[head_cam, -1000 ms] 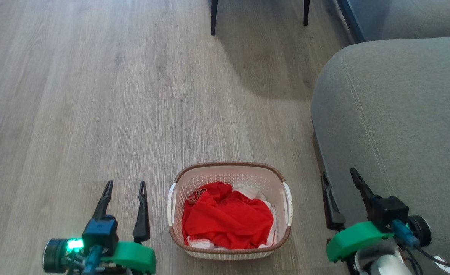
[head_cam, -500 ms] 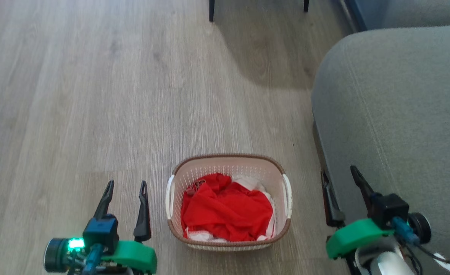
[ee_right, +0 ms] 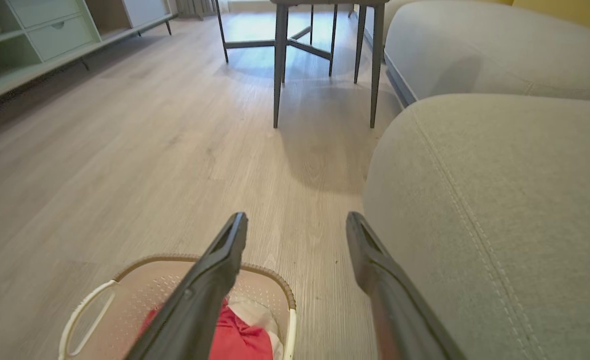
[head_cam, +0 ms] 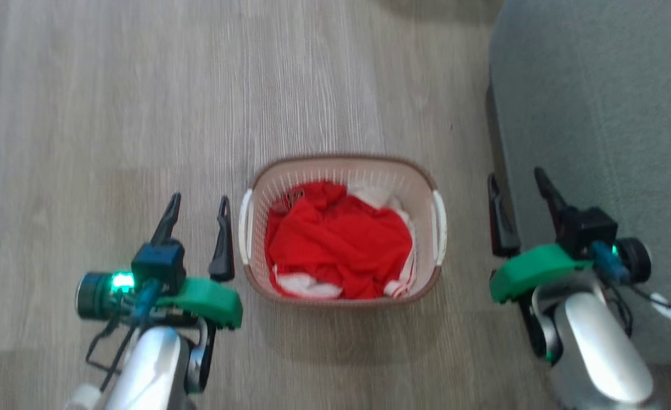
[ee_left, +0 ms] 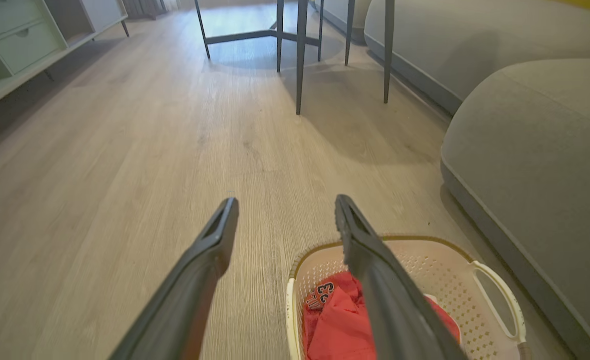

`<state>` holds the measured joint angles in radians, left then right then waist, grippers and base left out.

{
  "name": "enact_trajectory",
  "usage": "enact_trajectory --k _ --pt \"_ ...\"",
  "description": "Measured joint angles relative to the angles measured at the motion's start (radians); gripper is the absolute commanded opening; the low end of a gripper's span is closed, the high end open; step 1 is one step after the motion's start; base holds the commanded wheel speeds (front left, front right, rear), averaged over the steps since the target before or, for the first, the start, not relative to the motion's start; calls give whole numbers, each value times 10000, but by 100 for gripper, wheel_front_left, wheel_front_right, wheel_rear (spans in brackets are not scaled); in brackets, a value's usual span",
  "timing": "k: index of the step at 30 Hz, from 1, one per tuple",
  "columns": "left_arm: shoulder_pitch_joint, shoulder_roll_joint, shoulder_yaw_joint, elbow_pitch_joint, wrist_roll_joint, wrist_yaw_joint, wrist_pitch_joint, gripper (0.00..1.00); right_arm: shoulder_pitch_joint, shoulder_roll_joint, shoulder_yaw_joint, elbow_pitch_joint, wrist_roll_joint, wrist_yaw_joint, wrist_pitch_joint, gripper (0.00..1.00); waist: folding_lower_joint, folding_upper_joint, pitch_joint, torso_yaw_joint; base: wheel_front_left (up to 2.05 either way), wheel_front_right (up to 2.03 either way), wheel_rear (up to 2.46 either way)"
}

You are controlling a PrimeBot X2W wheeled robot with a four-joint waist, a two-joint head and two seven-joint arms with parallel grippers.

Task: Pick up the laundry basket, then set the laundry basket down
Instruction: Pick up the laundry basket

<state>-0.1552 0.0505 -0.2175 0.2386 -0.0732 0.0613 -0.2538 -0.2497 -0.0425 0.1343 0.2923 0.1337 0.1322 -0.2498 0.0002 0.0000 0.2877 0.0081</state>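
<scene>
**Head view.** The laundry basket stands upright on the wood-look floor, near the middle of the frame. It holds a crumpled red garment lying over white cloth, which shows at the 1 o'clock and 6 o'clock edges of the heap.

The left gripper sits at 9 o'clock from the basket, its fingers spread with nothing between them. Its inner finger is just beside the basket's left handle; the blur leaves contact undecided.

The right gripper sits at 3 o'clock from the basket, likewise spread and empty. It is clearly apart from the right handle. Its outer finger lies over the edge of the grey sofa, which occupies the 1 to 4 o'clock sector.

**Left wrist view.** The basket appears at 5 o'clock, partly behind one dark finger, and a numbered patch shows on the red garment.

**Right wrist view.** The basket appears at 7 o'clock. Dark table legs stand at 12 o'clock and a pale cabinet at 10 o'clock.
</scene>
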Motion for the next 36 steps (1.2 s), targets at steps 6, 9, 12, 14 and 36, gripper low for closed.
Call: enact_trajectory --k 6,9,12,14,36 --pt "-1557 -52 -362 1269 -487 0 -2 100 -1308 -36 -186 1078 -136 0 -2 100 1 0 1611 124 0 0 0" --pt "-2208 -92 -535 1743 -635 6 -15 100 -1845 -38 -184 1476 -138 0 0 100 1 0 2311 191 0 0 0" --pt "-2598 -104 -658 2084 -763 6 -17 100 -2221 -44 -190 1764 -140 0 -2 100 2 0 2779 230 0 0 0" --pt "-2926 -115 -742 2410 -836 6 -17 100 -2553 -50 -222 2002 -138 0 -2 100 2 0 3217 267 0 0 0" --pt "-5598 -196 -2010 5156 -1695 12 -27 100 -4043 -180 -190 3643 -288 0 -44 100 -1 0 6281 690 0 0 0"
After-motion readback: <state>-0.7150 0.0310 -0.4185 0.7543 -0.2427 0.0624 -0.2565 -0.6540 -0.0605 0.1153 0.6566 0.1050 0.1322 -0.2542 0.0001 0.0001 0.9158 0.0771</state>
